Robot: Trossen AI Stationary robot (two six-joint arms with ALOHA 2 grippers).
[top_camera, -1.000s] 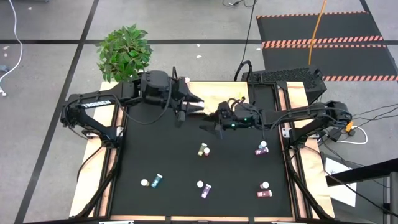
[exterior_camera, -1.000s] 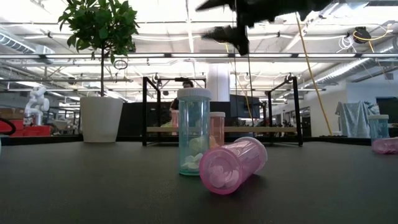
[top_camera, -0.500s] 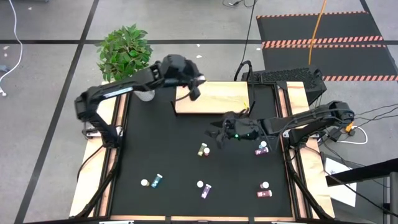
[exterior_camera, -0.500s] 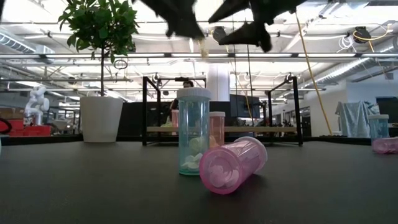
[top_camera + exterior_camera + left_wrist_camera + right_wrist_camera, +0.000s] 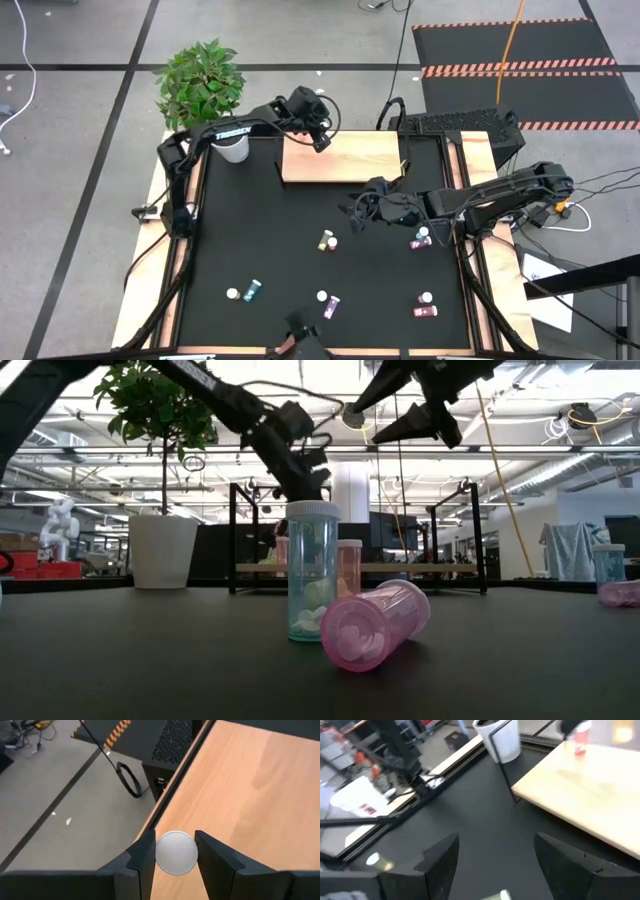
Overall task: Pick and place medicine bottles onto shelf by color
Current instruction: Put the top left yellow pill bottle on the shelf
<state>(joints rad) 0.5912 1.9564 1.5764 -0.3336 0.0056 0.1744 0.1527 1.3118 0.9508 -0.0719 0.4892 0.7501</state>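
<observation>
Your left gripper is clamping a white-capped bottle between its two fingers, carrying it over the back left corner of the shelf, upper centre of the high view; the bottle's colour is not showing. Your right gripper is standing wide open with nothing in it, hovering over the black mat at the frame's centre, just above the yellow bottle.

As for progress, a red-bodied bottle seems to be standing on the shelf already; on the mat five bottles are waiting: yellow, purple, teal, another purple and pink.

Compared with a second ago, your left arm is reaching far further back over the shelf; your right one is shifting right and lower, narrowing slightly.
</observation>
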